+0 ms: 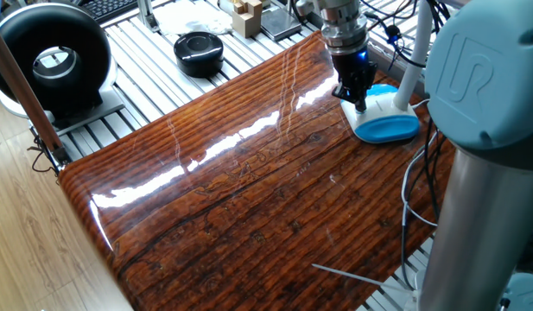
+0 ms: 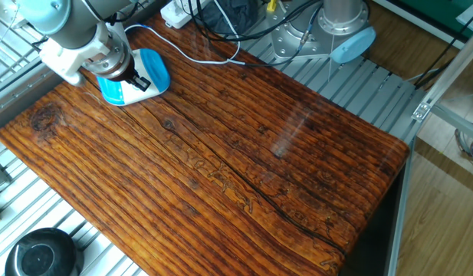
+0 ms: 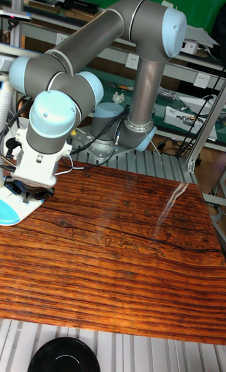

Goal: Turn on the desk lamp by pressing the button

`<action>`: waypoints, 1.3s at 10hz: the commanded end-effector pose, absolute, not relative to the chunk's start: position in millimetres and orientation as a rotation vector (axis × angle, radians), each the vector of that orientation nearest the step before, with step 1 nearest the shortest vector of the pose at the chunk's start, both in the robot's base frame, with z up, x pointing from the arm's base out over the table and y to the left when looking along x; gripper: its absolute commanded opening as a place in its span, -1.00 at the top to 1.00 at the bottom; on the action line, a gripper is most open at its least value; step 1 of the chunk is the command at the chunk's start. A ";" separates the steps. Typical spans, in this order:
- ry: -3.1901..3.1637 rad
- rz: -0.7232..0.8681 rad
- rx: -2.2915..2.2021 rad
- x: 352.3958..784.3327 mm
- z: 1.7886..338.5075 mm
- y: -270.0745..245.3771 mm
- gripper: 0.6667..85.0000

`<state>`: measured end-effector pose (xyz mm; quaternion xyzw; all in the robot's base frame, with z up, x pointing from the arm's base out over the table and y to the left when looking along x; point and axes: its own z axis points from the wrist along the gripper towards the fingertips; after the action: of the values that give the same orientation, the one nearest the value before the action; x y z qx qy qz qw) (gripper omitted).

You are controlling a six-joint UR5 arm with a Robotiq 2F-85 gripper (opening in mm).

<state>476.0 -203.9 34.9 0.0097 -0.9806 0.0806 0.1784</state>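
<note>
And here is the desk lamp (image 1: 385,117), sitting at the far right corner of the glossy wooden bench (image 1: 249,190). Its base is flat and rounded, white on top with a light blue band around the sides, and a slim white neck (image 1: 413,52) climbs up out of the far end of it and leaves the top of the frame. In the other fixed view the same lamp (image 2: 148,77) lies at the far left corner, partly covered by the arm's wrist.

The base is a rounded oblong. In one fixed view its long axis runs from the neck end at the far right down toward the blue rounded end nearer the camera, roughly along the right edge of the bench. The neck stands close to upright, leaning slightly.

The gripper (image 1: 358,102) is right down over the white top of the base, its dark tip at the surface on the left part of the top. Whether it actually touches I cannot tell, but the jaws are closed. In the tall fixed view the dark fingers can be seen below the wrist, with the white top and blue edge of the base (image 3: 9,213) showing at the left.

A white cable (image 2: 198,54) trails from the lamp across the far edge.
</note>
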 end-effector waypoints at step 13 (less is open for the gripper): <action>-2.773 0.208 0.025 477.2 39.6 -206.5 0.99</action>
<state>476.1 -207.4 38.8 0.0109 -0.9801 0.0801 0.1812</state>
